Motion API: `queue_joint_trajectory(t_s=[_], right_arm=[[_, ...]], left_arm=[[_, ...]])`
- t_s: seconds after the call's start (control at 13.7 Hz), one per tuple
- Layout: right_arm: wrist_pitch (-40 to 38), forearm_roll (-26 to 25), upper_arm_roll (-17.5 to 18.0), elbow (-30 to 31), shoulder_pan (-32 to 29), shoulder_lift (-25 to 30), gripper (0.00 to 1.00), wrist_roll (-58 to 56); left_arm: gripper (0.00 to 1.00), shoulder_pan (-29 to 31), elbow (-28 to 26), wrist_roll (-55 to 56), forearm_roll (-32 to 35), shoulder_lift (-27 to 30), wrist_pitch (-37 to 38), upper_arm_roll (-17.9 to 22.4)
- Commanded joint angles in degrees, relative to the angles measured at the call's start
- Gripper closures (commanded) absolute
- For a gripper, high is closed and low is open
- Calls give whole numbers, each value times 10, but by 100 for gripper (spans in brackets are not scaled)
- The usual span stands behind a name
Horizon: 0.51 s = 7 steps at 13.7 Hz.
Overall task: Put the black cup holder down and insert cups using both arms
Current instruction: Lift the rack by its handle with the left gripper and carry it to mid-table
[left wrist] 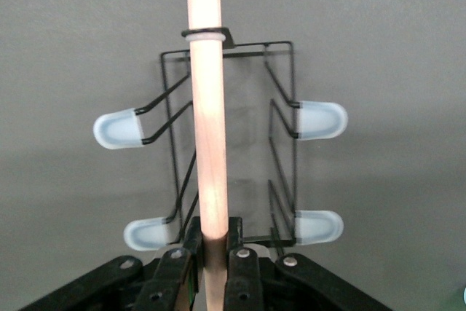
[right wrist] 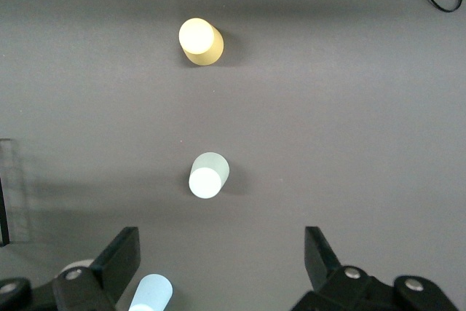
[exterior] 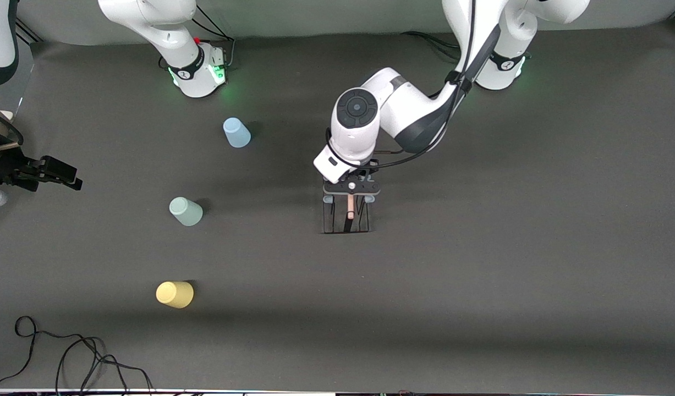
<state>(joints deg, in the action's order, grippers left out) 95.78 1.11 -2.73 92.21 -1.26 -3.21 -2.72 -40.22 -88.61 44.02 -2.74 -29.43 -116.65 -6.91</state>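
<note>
We found the left gripper [exterior: 351, 193] at mid-table, its fingers [left wrist: 244, 271] clamped on the near end of the wooden rod handle [left wrist: 207, 121] of the black cup holder [exterior: 346, 217]. In the left wrist view the rod ran straight out from between the jaws, with the wire frame and four of the pale-blue-tipped pegs [left wrist: 320, 119] spread to either side of it. In the front view the rack's long axis ran toward the front camera, away from the left arm's base. We could not tell whether its feet were already touching the table [exterior: 480, 264] or hanging just above it.

The right gripper [exterior: 43, 170] waited at the right arm's end of the table, near the edge of the front view, with its jaws wide apart and nothing between them; the right wrist view showed both fingers [right wrist: 120, 260] spread above the cups.

The three cups stood upside down in a loose row toward the right arm's end, well apart from the rack. The light blue cup [exterior: 236, 132] was farthest from the front camera, the sage green cup [exterior: 185, 211] in the middle, and the yellow cup [exterior: 175, 294] nearest.

We judged the holder was about placed, and that the cups were the next concern. All three lay between the right gripper and the rack, so the right arm had the shorter reach; the green cup sat closest to its open jaws.
</note>
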Motion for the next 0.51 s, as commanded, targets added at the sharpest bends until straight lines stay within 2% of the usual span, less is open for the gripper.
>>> queue_joint_trajectory(t_s=[0.0, 0.07, 0.15, 0.22, 0.29, 0.37, 0.44], right_arm=[[-1, 0, -3, -4, 4, -1, 0, -10], [-1, 0, -3, -3, 4, -1, 0, -10], [-2, 0, -3, -1, 4, -1, 0, -9], [-2, 1, -3, -1, 4, -1, 0, -9], [-2, 1, -3, 8, 5, 4, 0, -9], [1, 1, -3, 28, 8, 14, 0, -9], [5, 1, -3, 49, 26, 30, 0, -5]], left_arm=[[100, -14, 20, 11, 3, -8, 10, 11], [100, -14, 21, 7, 3, -9, 10, 11], [83, -14, 20, 5, 3, -11, 9, 12], [31, -14, 20, 5, 10, -13, -3, 12], [13, -13, 18, 6, 25, -13, -14, 12], [1, -12, 18, 5, 29, -13, -14, 12], [0, -11, 19, 5, 28, -12, -13, 14]])
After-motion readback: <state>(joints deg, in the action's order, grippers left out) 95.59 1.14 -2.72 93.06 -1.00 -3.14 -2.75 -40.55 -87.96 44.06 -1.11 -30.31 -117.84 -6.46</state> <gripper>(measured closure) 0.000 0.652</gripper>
